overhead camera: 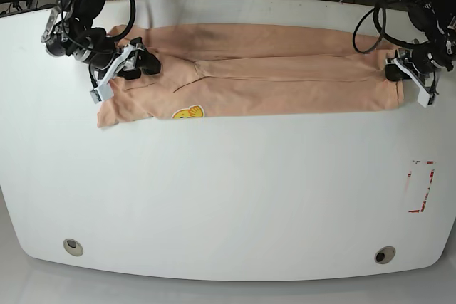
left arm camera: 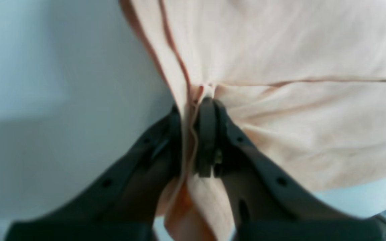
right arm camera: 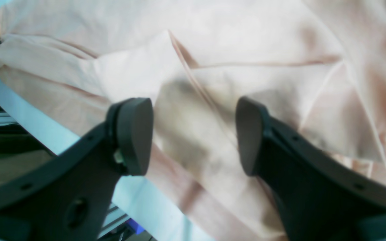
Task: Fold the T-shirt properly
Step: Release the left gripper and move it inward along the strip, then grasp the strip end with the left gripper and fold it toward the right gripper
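The peach T-shirt (overhead camera: 271, 80) lies folded into a long band across the far half of the white table, with its yellow smiley print (overhead camera: 188, 112) near the front left. My left gripper (left arm camera: 194, 103) is shut on a bunched edge of the T-shirt (left arm camera: 297, 50). In the base view this left gripper (overhead camera: 392, 72) sits at the band's right end. My right gripper (right arm camera: 193, 134) stands open just above the T-shirt (right arm camera: 246, 40), with nothing between its pads. From the base camera, the right gripper (overhead camera: 142, 63) hovers over the band's left end.
The white table (overhead camera: 228, 197) has a red-marked rectangle (overhead camera: 420, 186) near its right edge and two round holes (overhead camera: 71, 247) near the front. Cables and frames stand behind the far edge.
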You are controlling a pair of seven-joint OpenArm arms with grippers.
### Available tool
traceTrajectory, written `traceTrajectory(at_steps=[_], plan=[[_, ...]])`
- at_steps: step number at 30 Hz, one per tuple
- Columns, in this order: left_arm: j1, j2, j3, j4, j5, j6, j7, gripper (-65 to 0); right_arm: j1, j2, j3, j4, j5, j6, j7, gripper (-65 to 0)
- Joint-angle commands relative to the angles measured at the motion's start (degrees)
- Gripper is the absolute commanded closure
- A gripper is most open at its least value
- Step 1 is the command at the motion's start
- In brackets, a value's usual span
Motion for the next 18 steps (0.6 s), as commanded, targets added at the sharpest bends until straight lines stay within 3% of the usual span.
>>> traceTrajectory(at_steps=[1,6,9,18], plan=[[0.25,0.95,-0.48,7.22,-1.4,-0.12,-1.04,-2.1,0.42,0.67,0.25,0.87,1.34,0.1,1.02,-36.3],[0.69,2.54,3.39,19.09,-2.11,-0.12,4.68,-2.1,0.86,0.58,0.25,0.52,-2.61,0.1,1.02,-36.3],[0.95,4.91,7.35,23.57,-2.11,-0.12,5.29,-2.1,0.86,0.41,0.25,0.52,-5.69,0.1,1.11,-36.3],[0.69,11.33,20.09,24.89,-1.84,-0.12,5.29,-2.2,0.51,0.32,0.25,0.52,-5.87,0.1,1.11,-36.3]])
